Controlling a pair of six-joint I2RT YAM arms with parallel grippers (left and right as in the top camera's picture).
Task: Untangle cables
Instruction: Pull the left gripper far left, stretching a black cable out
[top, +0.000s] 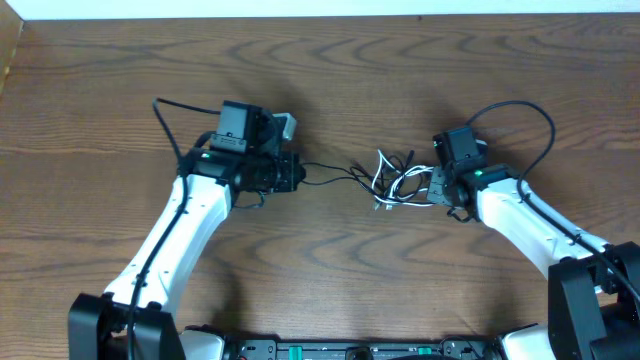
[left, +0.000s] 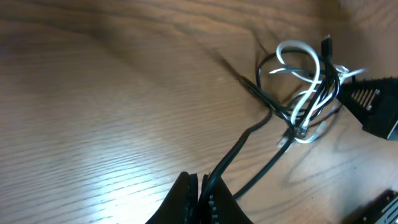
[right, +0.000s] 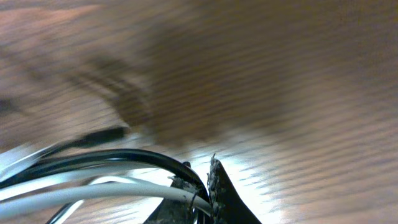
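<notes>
The cables (top: 395, 180) lie as a small knot of black and white cords in the middle of the table. One black cable (top: 330, 172) runs left from the knot to my left gripper (top: 300, 172), which is shut on it. In the left wrist view that black cable (left: 239, 146) rises from my left gripper (left: 202, 186) to the knot of cables (left: 305, 93). My right gripper (top: 432, 190) sits at the knot's right side. The right wrist view shows my right gripper (right: 202, 186) shut on a white cable (right: 93, 193) and a black cable (right: 112, 158).
Bare wooden table (top: 330, 80) shows behind and in front of the knot. Thick black arm wires (top: 165, 115) loop behind the left arm and above the right arm (top: 530, 115). A light wall edge (top: 300, 8) runs along the back.
</notes>
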